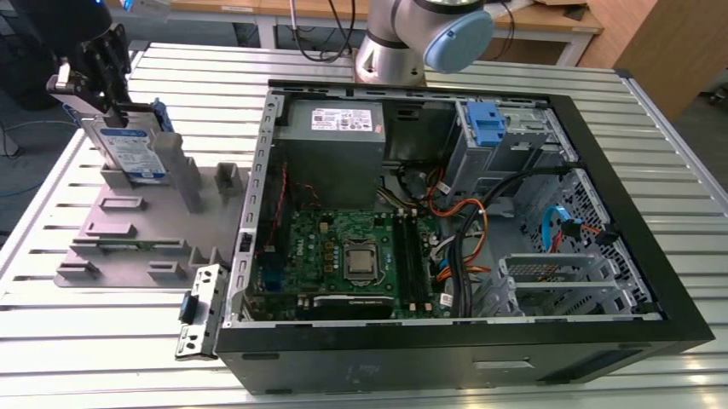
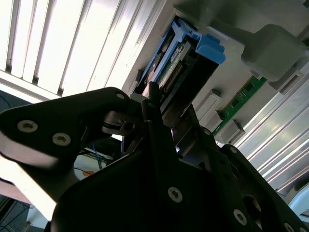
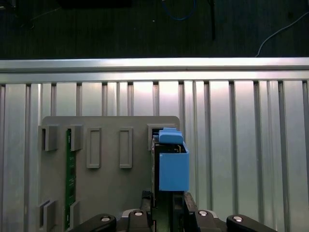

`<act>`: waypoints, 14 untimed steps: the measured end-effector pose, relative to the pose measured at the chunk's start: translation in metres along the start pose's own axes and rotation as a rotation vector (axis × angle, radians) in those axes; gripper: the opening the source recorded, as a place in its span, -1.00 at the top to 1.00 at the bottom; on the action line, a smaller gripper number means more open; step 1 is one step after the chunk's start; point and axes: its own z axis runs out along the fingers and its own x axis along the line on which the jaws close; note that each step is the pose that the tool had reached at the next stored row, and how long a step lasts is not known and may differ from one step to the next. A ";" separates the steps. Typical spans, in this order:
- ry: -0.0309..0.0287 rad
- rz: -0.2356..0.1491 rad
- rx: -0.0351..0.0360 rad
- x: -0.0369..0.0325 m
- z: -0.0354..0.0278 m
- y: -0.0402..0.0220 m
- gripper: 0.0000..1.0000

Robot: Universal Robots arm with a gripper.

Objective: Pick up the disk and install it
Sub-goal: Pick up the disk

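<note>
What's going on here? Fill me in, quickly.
One robot arm is working on the disk. Its pincer is at the disk's upper edge. The disk stands upright on the grey fixture, on the exterior view's left of the open computer case. Whether the pincer has clamped the disk cannot be told. The disk is not yet in the case.

Disk upright in a holder on the surface, hand at its top, open computer case beside the holder toward the exterior view's right
</note>
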 end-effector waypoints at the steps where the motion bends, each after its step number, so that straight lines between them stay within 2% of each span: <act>1: 0.0000 0.000 0.0000 0.0000 0.0000 0.0000 0.30; 5: 0.0000 -0.001 0.0000 0.0000 -0.0002 0.0000 0.30; 7: 0.0001 -0.001 -0.0001 -0.0001 -0.0022 0.0000 0.30; 14: 0.0000 -0.001 0.0000 -0.0004 -0.0160 0.0005 0.30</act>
